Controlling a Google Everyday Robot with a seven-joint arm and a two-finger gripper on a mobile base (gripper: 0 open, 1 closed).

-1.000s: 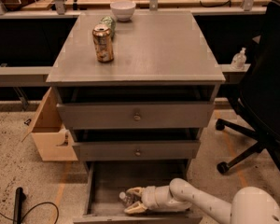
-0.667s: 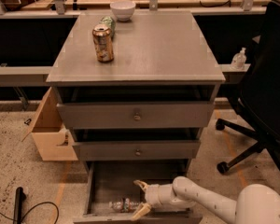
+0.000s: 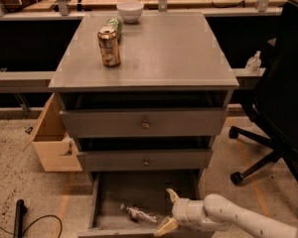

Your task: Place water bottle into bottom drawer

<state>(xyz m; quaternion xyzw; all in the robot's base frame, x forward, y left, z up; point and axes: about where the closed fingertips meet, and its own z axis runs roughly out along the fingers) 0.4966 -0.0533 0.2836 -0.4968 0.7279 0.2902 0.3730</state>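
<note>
Rising above and behind the fingers (image 3: 165,226), the grey cabinet (image 3: 154,58) is taking up the middle of the view. A black office chair (image 3: 283,108) is standing well to the right of them. Directly under and around the fingers, the bottom drawer (image 3: 139,190) is sitting pulled out, showing its plain grey inside. The white arm (image 3: 228,216) is reaching in from the lower right, ending at the drawer's front right part. A cardboard box (image 3: 52,145) is sitting on the floor far up-left of the fingers.

The gripper (image 3: 169,211) is hovering inside the drawer with its two fingers spread wide, one above the other in the view, gripping nothing. High above them on the cabinet top, a white bowl (image 3: 130,11), a gold-brown can (image 3: 109,46) and a green can (image 3: 115,24) are standing. The water bottle (image 3: 139,213) is lying on its side on the drawer floor, just left of the fingertips and apart from them.
</note>
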